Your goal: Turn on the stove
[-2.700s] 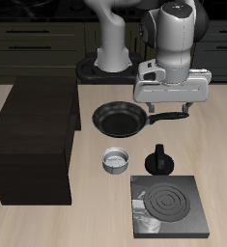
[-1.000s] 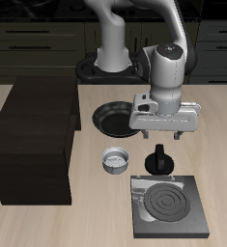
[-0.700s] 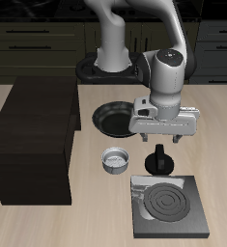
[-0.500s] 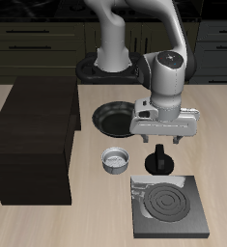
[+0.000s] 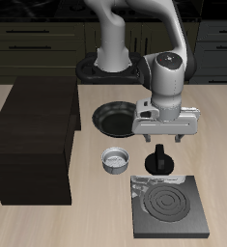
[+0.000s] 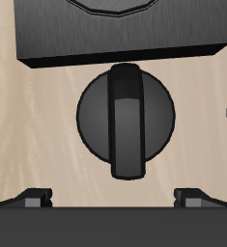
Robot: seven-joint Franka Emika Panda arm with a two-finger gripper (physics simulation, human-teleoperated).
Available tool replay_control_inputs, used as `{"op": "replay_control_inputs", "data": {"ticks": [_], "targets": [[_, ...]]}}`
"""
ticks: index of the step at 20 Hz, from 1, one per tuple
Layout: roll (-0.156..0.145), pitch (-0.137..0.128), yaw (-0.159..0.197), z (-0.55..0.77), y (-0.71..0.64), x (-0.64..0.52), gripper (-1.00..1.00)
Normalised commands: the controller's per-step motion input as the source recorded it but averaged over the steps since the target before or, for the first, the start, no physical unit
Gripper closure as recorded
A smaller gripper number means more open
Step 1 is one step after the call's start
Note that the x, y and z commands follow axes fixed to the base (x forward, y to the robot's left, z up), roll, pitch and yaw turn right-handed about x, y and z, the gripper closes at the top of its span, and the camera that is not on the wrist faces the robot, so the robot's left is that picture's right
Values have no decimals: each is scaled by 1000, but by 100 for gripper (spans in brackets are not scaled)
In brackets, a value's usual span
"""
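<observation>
The stove is a flat dark-grey square hotplate with coil rings near the table's front edge, with a pale patch at one corner. A black round knob with a raised bar stands just behind its back edge. My gripper hangs open right above this knob, with nothing in it. In the wrist view the knob lies centred below the gripper, its bar running toward the stove. The fingertips stand wide apart on either side.
A round black frying pan lies behind the knob, partly under the arm. A small metal bowl sits beside the knob. A large dark-brown box stands along one side of the table.
The gripper has come forward from above the frying pan and lowered to just above the black knob. Over the last second it has only sunk slightly. Nothing else moved.
</observation>
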Motion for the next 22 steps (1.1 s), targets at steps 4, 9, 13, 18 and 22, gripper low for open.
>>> {"op": "replay_control_inputs", "data": {"ticks": [4,9,13,18,22], "targets": [[-3,31,-13,-106,-52,52,-100],[-6,7,4,-55,-84,49,-100],[-12,5,-4,-36,-64,65,-100],[1,24,2,-190,15,-2,-100],[20,38,-8,-165,50,-10,-100]]}}
